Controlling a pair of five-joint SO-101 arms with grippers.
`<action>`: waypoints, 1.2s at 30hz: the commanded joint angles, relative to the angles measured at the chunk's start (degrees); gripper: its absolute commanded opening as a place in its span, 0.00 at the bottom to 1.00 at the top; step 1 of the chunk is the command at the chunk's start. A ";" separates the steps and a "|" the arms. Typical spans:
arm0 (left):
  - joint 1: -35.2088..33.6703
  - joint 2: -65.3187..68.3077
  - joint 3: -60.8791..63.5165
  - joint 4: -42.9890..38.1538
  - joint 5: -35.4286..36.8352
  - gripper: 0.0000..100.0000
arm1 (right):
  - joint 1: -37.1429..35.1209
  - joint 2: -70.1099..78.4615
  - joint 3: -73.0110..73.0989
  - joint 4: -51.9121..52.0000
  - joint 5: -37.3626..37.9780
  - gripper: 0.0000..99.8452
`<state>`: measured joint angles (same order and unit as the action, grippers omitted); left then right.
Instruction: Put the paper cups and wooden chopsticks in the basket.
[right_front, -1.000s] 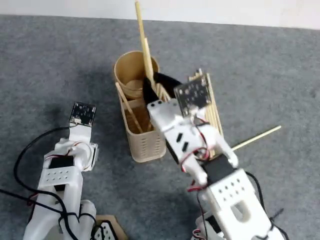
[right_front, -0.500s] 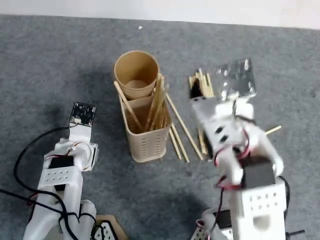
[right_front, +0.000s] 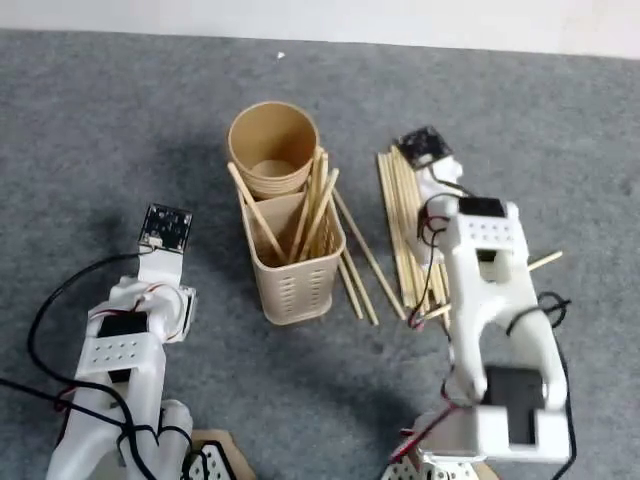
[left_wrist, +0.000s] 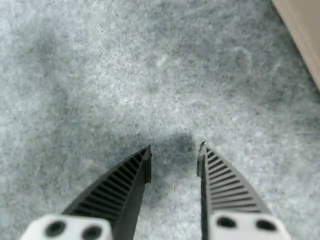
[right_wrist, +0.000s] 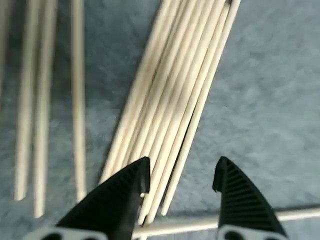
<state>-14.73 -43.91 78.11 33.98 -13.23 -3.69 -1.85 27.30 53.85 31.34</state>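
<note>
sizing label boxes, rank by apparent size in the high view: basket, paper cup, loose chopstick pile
1. beige perforated plastic basket
2-3. tan paper cup and loose pile of wooden chopsticks look alike: pile longer, cup wider, pile partly hidden

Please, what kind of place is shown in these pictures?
Probably a robotics test bench, not a kitchen: white plastic robot arms with bare cables, left and right, a grey felt-like table cover, and a beige perforated plastic basket holding wooden chopsticks as practice items.
</note>
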 joint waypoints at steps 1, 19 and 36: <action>0.75 -0.57 0.22 -0.88 0.18 0.18 | 1.45 5.32 -2.51 -3.30 0.88 0.21; 0.92 -0.57 0.31 -0.88 0.18 0.18 | 2.42 8.40 -6.11 -5.05 -3.43 0.00; 0.92 -0.57 0.31 -0.97 0.18 0.18 | -5.05 -12.88 -35.74 3.21 -20.13 0.00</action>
<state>-14.73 -43.91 78.64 33.98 -13.23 -4.57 -7.47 -4.53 57.10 13.67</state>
